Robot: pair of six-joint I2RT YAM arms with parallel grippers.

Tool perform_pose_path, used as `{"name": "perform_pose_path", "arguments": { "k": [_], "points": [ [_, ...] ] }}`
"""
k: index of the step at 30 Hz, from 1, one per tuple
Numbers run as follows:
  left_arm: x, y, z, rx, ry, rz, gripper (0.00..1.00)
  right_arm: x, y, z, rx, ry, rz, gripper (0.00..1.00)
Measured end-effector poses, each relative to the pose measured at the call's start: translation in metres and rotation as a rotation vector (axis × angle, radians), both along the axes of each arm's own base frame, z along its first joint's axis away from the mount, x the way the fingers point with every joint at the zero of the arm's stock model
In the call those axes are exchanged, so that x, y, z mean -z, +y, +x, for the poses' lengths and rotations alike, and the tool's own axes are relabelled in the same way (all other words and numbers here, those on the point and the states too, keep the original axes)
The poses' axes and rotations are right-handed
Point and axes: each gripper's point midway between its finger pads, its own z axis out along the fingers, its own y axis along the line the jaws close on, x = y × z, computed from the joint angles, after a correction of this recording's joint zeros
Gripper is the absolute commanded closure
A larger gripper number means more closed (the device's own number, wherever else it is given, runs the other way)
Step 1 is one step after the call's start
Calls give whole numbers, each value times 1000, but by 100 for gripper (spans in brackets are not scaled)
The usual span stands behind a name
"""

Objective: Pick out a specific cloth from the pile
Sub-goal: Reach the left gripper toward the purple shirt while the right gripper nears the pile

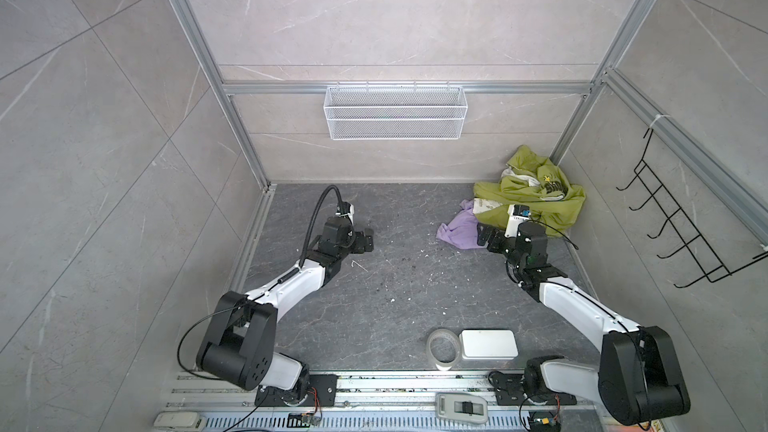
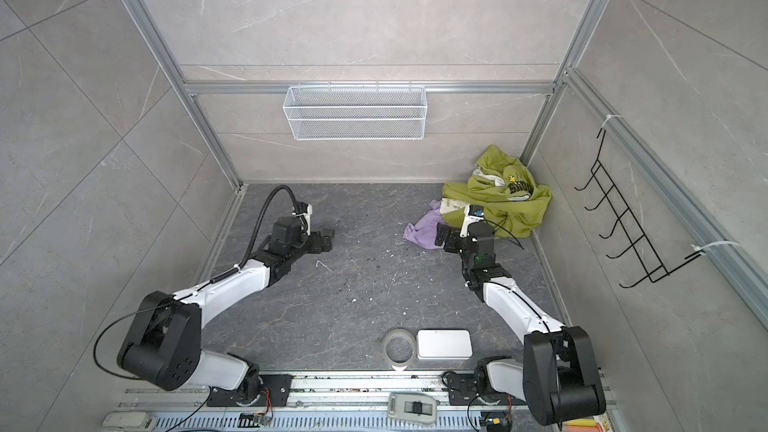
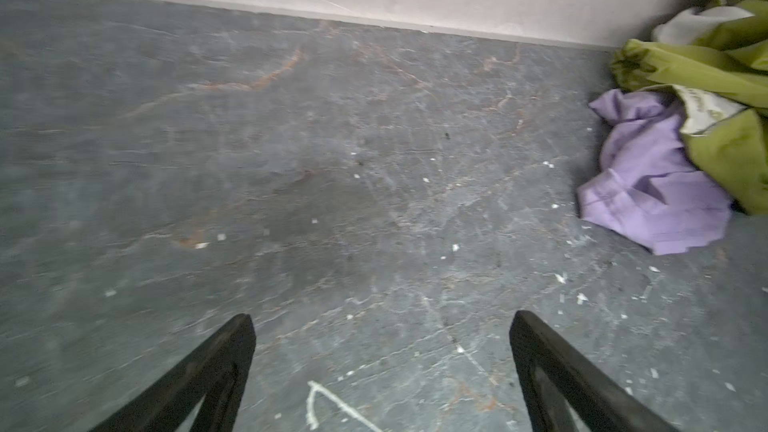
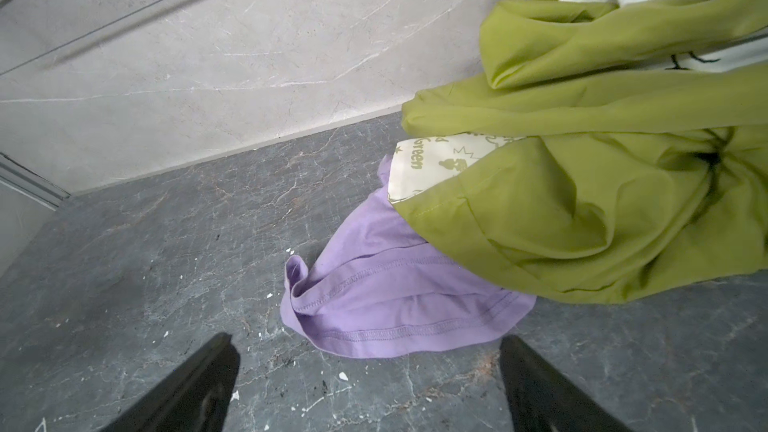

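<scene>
The pile (image 1: 552, 205) sits heaped on the dark counter (image 1: 374, 305), and most of it is the green garment (image 4: 582, 201). The cloth (image 4: 399, 309), plain lavender, is caught under that garment's near edge. Only one crumpled part with a double-stitched hem spills out beside the garment onto bare counter. In both top views this lavender tongue lies on the side of the green garment that faces the open counter.

The right pincer (image 4: 368, 340) is spread wide and holds nothing. Its two dark fingers straddle the lavender hem, just short of the green garment. This placement looks chosen because the hem is the only part of the cloth clear of the green fabric. A bite there should take lavender alone, and a pull away from the garment would probably slide the rest out.

The left pincer (image 3: 382, 315) is also spread and empty. It hangs over bare counter, well apart from the green garment, seemingly leaving the approach to the other arm.

A cream printed patch (image 4: 436, 160) on the green garment, right above the cloth, shows the word "Green" among small cartoon shapes. In a top view, dark lettering (image 2: 519, 189) on top of the garment is too small to read. The cloth carries no writing.
</scene>
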Motion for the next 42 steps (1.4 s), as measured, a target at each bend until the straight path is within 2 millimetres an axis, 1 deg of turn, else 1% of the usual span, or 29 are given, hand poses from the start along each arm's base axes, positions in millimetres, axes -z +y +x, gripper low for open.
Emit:
{"name": "perform_pose_path", "arguments": {
  "k": [5, 7, 10, 14, 18, 21, 28, 34, 38, 42],
  "points": [
    [15, -34, 12, 71, 65, -56, 4, 14, 3, 6, 0, 31, 20, 0],
    [15, -49, 18, 104, 83, -79, 4, 16, 3, 10, 2, 25, 25, 0],
    [8, -71, 32, 146, 91, -120, 4, 18, 4, 17, 5, 21, 33, 0],
    [0, -98, 43, 202, 99, -177, 6, 10, 7, 32, 2, -2, 52, 0],
    [-1, -125, 49, 257, 123, -228, 9, -3, 9, 41, -2, -34, 59, 0],
    [3, -146, 50, 288, 151, -261, 10, -9, 9, 44, -2, -48, 61, 0],
    [9, -193, 50, 348, 211, -337, 11, -10, 9, 44, 0, -47, 64, 0],
    [20, -222, 46, 372, 272, -402, 13, -10, 6, 44, 24, -46, 79, 0],
    [30, -234, 46, 370, 305, -427, 14, -12, 5, 44, 38, -49, 92, 0],
    [39, -246, 50, 371, 331, -467, 16, -14, 5, 44, 43, -52, 105, 0]
  ]
}}
